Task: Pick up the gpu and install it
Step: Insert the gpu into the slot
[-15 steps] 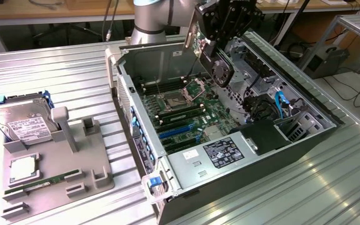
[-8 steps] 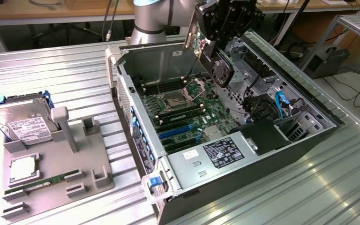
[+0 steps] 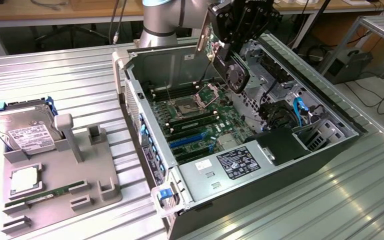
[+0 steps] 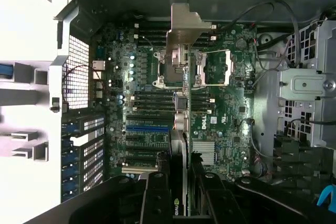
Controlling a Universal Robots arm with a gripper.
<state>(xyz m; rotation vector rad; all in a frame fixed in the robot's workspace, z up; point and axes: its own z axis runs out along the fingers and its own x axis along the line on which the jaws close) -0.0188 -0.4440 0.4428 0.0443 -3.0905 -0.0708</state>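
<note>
Metal table [image 3: 58, 75] carrying an open PC case [image 3: 299, 175], laid on its side. The motherboard [image 3: 192, 125] faces up inside it; blue slots [image 3: 188, 140] lie toward the case's nearer end in the exterior view.

Grey tray [image 3: 52, 200] on the table, just beside the case on the exterior view's left. It holds a hard drive [image 3: 22, 132], a CPU [image 3: 24, 180] and a RAM stick [image 3: 45, 194].

Arm [image 3: 162, 20] reaching in from the far side, with the gripper [image 3: 235, 37] above the case's far end.

The gripper is clenched on the gpu [image 3: 236, 72]. The card hangs upright in the air, its black fan facing the viewer in the exterior view, over the CPU-socket region and clear of the board.

Wrist view: the gripper [image 4: 181, 192] looks down on the motherboard [image 4: 226, 108]. Both black fingers [image 4: 156, 198] press the two faces of the gpu [image 4: 178, 124], seen edge-on between them. Its silver bracket [image 4: 185, 30] is at the far end, overlapping the socket. The blue slots [image 4: 149, 128] lie beside the card's line, untouched.
</note>
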